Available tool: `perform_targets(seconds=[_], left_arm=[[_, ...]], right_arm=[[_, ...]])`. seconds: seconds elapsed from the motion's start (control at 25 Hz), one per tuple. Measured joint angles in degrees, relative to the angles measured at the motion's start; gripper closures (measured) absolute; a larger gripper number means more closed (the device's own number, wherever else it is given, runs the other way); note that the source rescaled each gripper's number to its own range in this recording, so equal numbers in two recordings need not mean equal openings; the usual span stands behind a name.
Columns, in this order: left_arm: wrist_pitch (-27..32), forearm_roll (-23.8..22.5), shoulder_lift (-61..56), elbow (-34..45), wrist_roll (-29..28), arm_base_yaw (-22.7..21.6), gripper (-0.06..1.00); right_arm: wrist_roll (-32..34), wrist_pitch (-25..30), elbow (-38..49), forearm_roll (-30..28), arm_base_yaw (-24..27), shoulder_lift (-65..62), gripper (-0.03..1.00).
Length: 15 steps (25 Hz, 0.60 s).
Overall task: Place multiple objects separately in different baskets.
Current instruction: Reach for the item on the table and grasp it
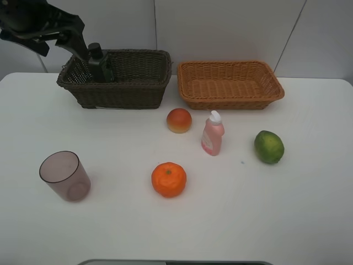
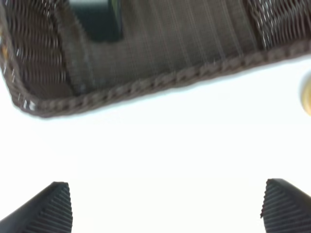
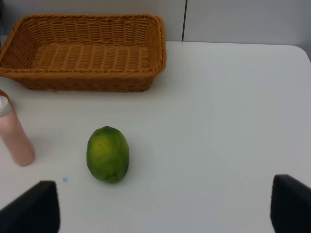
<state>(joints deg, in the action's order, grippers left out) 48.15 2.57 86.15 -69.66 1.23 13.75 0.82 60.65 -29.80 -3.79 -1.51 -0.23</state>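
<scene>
Brown wicker basket (image 1: 127, 91) holds the dark bottle (image 1: 101, 65), left jaws apart; next, right jaws, also apart, must descend onto the lime (image 3: 108, 154).

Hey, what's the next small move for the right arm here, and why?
Probably lower the open right pincer toward the green lime: it lies loose on the white table just ahead of the pincer, and the shallow orange-tan wicker basket beyond it looks empty.

White table (image 1: 309, 221) against pale, seam-lined wall panels (image 1: 220, 27)
</scene>
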Motion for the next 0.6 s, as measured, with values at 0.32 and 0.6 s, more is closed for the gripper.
perform_targets(seconds=[0.32,0.6], left_arm=[[9.0,0.0,-10.9,9.0,4.1,0.0,-0.06],[11.4,0.0,-11.4,15.3,7.3,0.0,-0.06]], right_arm=[[0.0,0.0,0.0,0.0,0.0,0.0,0.11],[0.0,0.0,0.0,0.0,0.0,0.0,0.11]])
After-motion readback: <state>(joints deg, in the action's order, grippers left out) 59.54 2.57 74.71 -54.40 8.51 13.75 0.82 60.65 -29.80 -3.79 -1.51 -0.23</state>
